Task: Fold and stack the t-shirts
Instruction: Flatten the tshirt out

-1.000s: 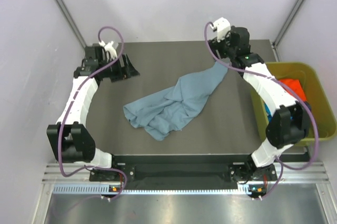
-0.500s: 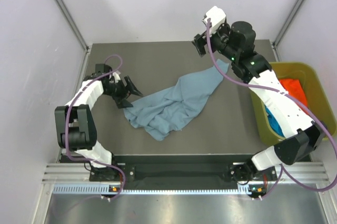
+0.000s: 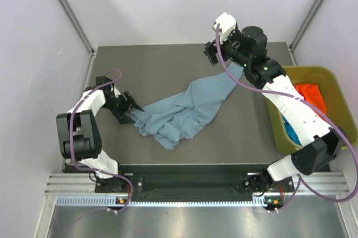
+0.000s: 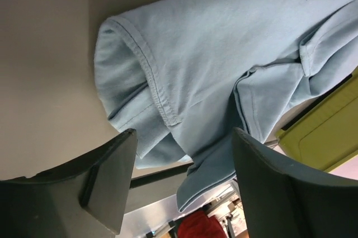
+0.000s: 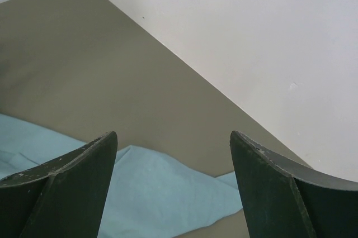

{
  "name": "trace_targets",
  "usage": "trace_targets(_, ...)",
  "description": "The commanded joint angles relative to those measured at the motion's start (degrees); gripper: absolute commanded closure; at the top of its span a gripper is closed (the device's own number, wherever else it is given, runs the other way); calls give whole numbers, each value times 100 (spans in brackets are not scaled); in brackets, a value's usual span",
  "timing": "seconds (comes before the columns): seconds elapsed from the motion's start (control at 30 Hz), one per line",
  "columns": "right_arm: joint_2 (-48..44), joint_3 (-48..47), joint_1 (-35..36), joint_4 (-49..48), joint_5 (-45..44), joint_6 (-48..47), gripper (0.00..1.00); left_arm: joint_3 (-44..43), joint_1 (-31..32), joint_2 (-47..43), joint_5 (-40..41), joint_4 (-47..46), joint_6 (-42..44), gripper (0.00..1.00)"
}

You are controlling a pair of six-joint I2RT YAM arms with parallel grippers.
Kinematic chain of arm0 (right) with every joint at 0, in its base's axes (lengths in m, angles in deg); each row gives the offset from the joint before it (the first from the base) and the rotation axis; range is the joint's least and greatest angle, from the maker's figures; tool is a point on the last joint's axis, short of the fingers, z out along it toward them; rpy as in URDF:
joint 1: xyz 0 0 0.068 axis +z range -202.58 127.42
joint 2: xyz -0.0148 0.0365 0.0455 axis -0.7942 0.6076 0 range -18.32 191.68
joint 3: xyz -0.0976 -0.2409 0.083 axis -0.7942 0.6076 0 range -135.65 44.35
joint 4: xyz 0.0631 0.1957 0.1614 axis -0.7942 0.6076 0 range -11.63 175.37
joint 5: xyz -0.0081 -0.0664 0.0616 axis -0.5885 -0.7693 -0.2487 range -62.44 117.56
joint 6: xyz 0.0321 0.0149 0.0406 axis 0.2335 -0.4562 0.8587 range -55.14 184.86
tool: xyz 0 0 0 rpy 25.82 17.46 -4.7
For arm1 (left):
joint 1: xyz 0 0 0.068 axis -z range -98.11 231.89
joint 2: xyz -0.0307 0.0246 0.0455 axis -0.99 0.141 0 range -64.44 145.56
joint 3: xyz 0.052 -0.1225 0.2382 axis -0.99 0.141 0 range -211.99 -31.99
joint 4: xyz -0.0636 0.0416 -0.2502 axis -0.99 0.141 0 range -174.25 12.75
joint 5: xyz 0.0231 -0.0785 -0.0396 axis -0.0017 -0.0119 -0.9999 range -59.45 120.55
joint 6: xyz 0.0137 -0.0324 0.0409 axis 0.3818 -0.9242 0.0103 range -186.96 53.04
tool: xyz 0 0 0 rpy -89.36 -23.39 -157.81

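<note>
Found blue shirt bunched just ahead of wide-spread left fingers, long axis pointing toward right fingers, also wide, over far end. Judged left nearer.

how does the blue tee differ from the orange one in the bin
The blue tee lies rumpled on the table; the orange tee sits bunched in the yellow-green bin. The blue tee shows nearly whole, the orange tee only partly. Neither is folded.
</note>
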Motion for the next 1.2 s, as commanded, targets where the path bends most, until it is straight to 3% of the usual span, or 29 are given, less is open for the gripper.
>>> trace_targets(0.0, -5, -270, -10, -217, 63, 29, 19, -96, -6, 218, -23, -107, -152, 29)
trace_targets(0.27, -172, -42, -10, -199, -52, -76, 18, -491, -6, 720, -261, -467, -372, 39)
trace_targets(0.37, -207, 19, -10, -226, -95, -102, 18, -535, -6, 790, -366, -573, -346, 64)
trace_targets(0.4, -199, 28, -10, -226, -96, -111, 19, -553, 3, 834, -410, -660, -389, 89)
trace_targets(0.43, -199, 28, -10, -226, -104, -120, 19, -597, 3, 843, -436, -731, -407, 100)
trace_targets(0.6, -155, 55, -19, -322, -113, -120, 21, -1184, 117, 1001, -638, -986, -329, 100)
trace_targets(0.7, -85, 90, -19, -445, -218, -129, 21, -2290, 555, 1290, -578, -1013, 204, 100)
trace_targets(0.83, 56, -33, -19, -489, -245, -129, 22, -4650, 1145, 1678, -165, -1152, 638, 100)
trace_targets(0.93, 91, -191, -19, -472, -245, -164, 22, -5812, 1382, 1941, 38, -1565, 796, 100)
trace_targets(1.03, 65, -200, -19, -463, -254, -225, 22, -6605, 1383, 2161, 81, -1847, 797, 100)
trace_targets(1.17, -49, -130, -19, -454, -271, -287, 22, -6890, 1365, 1952, 362, -2259, 1191, 100)
